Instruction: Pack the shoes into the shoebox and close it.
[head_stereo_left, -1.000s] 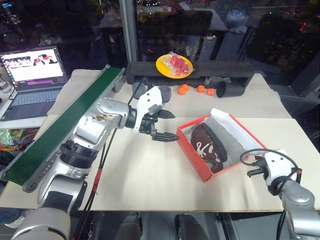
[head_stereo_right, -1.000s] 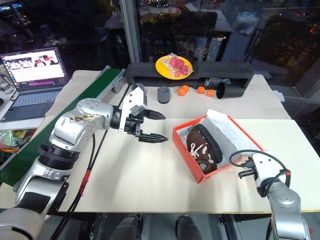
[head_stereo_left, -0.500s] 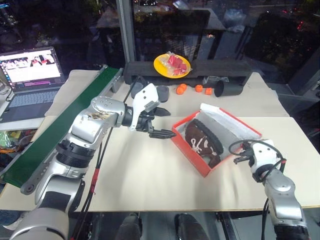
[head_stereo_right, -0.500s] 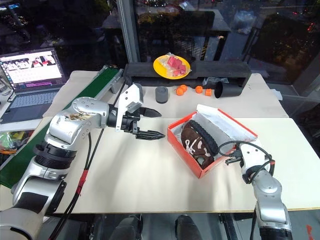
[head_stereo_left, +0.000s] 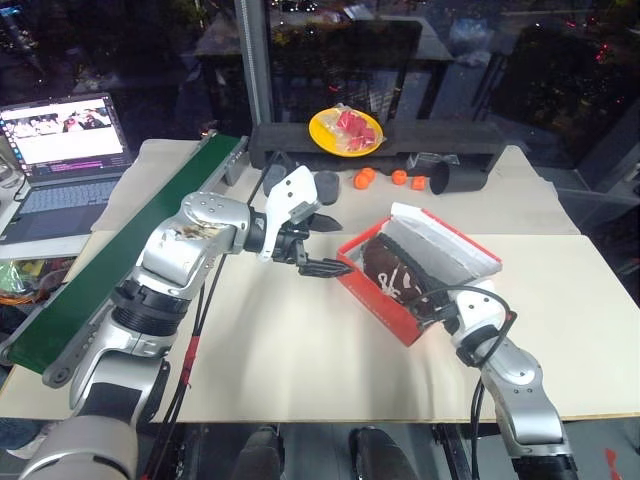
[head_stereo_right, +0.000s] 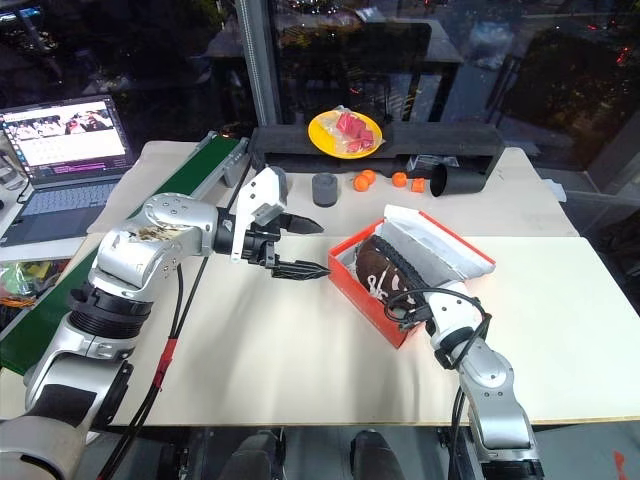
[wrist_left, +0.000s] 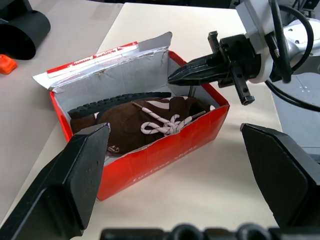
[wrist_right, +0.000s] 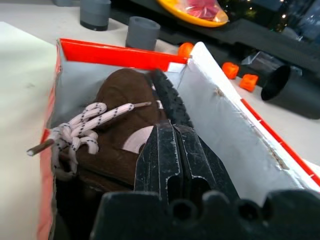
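Swinging in from the near side, the right gripper (wrist_left: 175, 77) — fingers pressed together — now noses over the shoebox (head_stereo_left: 372, 297) end wall, shoes (wrist_right: 117, 125) inside, lid upright beyond. Left gripper (head_stereo_left: 322, 245), fingers spread, hovers just off the shoebox's opposite end.

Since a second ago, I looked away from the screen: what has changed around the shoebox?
The right gripper, shut and empty, swung in from beside the shoebox to its near end, its tip now over the shoes inside. The box seems to have turned a little on the table, lid more upright. The left gripper stayed open near the box's left end; the shoes stayed packed.
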